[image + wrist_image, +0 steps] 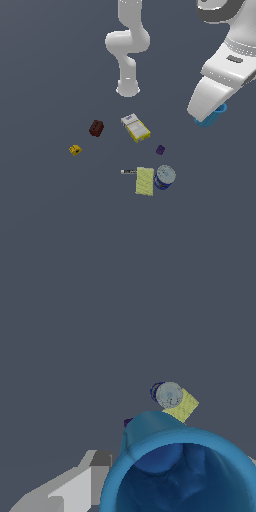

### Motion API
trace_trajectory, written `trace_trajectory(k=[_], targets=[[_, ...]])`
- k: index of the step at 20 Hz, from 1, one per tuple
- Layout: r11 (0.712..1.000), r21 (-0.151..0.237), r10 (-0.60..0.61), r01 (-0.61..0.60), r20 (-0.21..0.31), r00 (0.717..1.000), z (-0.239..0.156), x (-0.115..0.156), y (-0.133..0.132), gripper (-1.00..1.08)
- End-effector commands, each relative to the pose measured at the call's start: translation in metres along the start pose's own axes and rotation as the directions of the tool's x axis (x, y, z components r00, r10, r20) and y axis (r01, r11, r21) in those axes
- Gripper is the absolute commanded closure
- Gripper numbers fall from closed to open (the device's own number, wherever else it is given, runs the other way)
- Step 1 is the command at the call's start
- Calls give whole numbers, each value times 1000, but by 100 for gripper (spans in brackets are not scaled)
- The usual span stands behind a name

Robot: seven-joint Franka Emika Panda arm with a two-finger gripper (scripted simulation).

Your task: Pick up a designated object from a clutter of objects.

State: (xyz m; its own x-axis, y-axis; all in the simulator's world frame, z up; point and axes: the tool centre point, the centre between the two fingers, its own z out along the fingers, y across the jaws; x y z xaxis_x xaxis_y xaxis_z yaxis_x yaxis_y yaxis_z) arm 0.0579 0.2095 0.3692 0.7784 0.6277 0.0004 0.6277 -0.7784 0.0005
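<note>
The bright blue cup (216, 115) hangs high above the floor at the exterior view's right, mostly hidden behind my white hand. In the wrist view the cup (150, 431) fills the foreground with its hollow mouth facing the camera. My gripper (209, 118) is spread wide around the cup's body, and one grey finger (92, 481) shows beside the cup. The remaining clutter lies on the floor below: a dark red block (96, 128), a yellow-and-white box (135, 127), a yellow block (75, 149), a purple cube (160, 149), a pale yellow pad (144, 181) and a blue-white can (164, 177).
The arm's white base (128, 88) stands behind the clutter. A thin grey strip (128, 171) lies beside the pad. The wrist view also shows the can (169, 394), the pad (185, 406) and a sliver of the purple cube (128, 422) beyond the cup.
</note>
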Motion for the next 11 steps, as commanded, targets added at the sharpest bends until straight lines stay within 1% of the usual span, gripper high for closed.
trace_trajectory(k=[1,11], targets=[[1000,0,1,-1,0,1000,-8,5,-4,108],[1000,0,1,-1,0,1000,-16,11,-7,108]])
